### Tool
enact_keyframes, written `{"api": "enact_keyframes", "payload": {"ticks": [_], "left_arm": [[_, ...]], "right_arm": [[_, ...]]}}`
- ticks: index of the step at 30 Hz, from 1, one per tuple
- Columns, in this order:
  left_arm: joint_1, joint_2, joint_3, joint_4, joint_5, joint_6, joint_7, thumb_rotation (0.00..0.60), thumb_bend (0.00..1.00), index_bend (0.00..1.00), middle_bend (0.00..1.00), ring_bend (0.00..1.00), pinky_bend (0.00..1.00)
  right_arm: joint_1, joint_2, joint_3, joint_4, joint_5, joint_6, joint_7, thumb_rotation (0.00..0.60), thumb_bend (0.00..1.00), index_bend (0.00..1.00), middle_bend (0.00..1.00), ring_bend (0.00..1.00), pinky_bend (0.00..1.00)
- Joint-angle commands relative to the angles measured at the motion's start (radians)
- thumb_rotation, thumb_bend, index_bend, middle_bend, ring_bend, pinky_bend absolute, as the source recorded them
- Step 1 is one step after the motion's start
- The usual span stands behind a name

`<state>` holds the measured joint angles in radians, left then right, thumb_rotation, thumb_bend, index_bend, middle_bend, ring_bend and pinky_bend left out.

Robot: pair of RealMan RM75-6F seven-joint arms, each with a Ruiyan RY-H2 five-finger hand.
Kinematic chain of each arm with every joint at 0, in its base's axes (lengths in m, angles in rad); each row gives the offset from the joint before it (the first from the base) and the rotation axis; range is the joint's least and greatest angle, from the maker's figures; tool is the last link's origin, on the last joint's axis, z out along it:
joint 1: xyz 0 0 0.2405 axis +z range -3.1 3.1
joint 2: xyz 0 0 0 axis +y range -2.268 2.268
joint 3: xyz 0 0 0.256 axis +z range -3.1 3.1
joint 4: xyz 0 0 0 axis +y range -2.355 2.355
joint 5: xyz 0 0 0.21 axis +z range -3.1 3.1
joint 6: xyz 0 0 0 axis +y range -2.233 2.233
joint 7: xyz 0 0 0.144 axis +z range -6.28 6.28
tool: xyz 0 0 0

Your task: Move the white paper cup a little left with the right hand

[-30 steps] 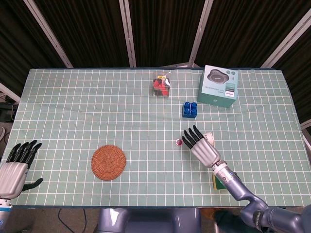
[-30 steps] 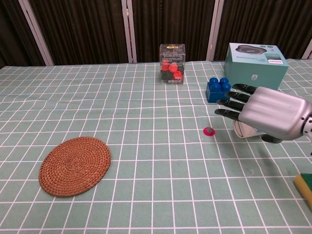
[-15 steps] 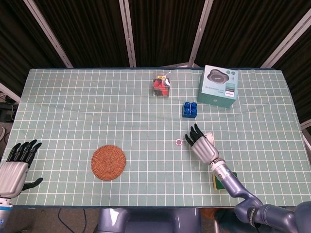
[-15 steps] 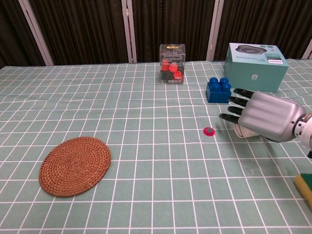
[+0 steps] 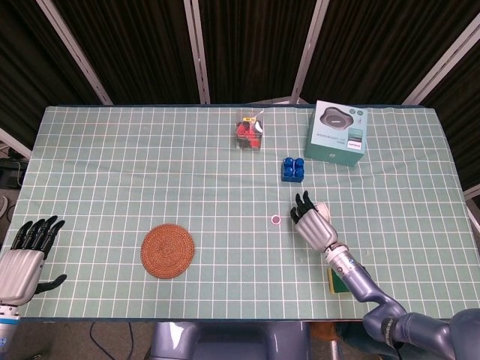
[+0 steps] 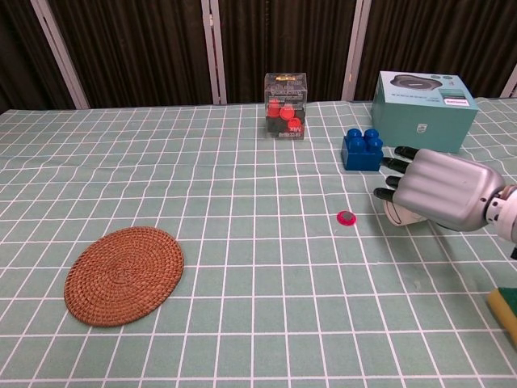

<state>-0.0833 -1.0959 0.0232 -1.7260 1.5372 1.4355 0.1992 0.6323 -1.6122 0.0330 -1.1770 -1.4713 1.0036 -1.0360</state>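
Observation:
The white paper cup (image 6: 397,217) lies on its side on the green checked tablecloth, right of centre, and only its lower rim shows under my right hand (image 6: 440,190). That hand covers the cup from above, with its dark fingers (image 6: 393,174) curled down over the cup's left side. In the head view the cup (image 5: 323,209) peeks out beside the right hand (image 5: 315,223). Whether the hand grips the cup is hidden. My left hand (image 5: 28,256) rests at the table's near left corner, fingers apart and holding nothing.
A small pink cap (image 6: 346,217) lies just left of the cup. A blue brick (image 6: 361,149), a teal box (image 6: 424,99) and a clear box of red pieces (image 6: 285,106) stand behind. A woven coaster (image 6: 124,273) lies at the front left, a sponge (image 6: 504,312) at the front right.
My right hand has sunk onto the cup and drawn its fingers in from stretched out to curled. The cup and the left hand have not moved.

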Motion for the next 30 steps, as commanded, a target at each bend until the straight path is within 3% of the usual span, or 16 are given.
{"api": "enact_keyframes", "payload": {"ticks": [1, 6, 20, 24, 30], "left_arm": [[0.000, 0.000, 0.000, 0.000, 0.000, 0.000, 0.000, 0.600, 0.00, 0.00, 0.00, 0.00, 0.00], [0.000, 0.000, 0.001, 0.000, 0.002, 0.001, 0.000, 0.600, 0.00, 0.00, 0.00, 0.00, 0.00], [0.000, 0.000, 0.002, -0.001, 0.002, 0.001, 0.002, 0.600, 0.00, 0.00, 0.00, 0.00, 0.00], [-0.001, 0.001, 0.002, -0.002, 0.001, -0.001, -0.001, 0.600, 0.00, 0.00, 0.00, 0.00, 0.00], [0.000, 0.003, 0.004, -0.004, 0.003, 0.000, -0.005, 0.600, 0.00, 0.00, 0.00, 0.00, 0.00]], "right_arm": [[0.002, -0.006, -0.007, 0.016, -0.015, 0.012, 0.018, 0.600, 0.22, 0.21, 0.30, 0.09, 0.17], [0.001, -0.013, -0.012, 0.036, -0.032, 0.027, 0.055, 0.600, 0.27, 0.23, 0.32, 0.10, 0.19], [0.000, -0.018, -0.017, 0.056, -0.064, 0.060, 0.137, 0.600, 0.28, 0.25, 0.34, 0.11, 0.20], [-0.007, -0.015, 0.005, 0.024, -0.052, 0.083, 0.219, 0.600, 0.28, 0.25, 0.34, 0.12, 0.22], [-0.007, -0.001, 0.094, -0.081, 0.006, 0.116, 0.470, 0.600, 0.28, 0.25, 0.34, 0.12, 0.24]]}}
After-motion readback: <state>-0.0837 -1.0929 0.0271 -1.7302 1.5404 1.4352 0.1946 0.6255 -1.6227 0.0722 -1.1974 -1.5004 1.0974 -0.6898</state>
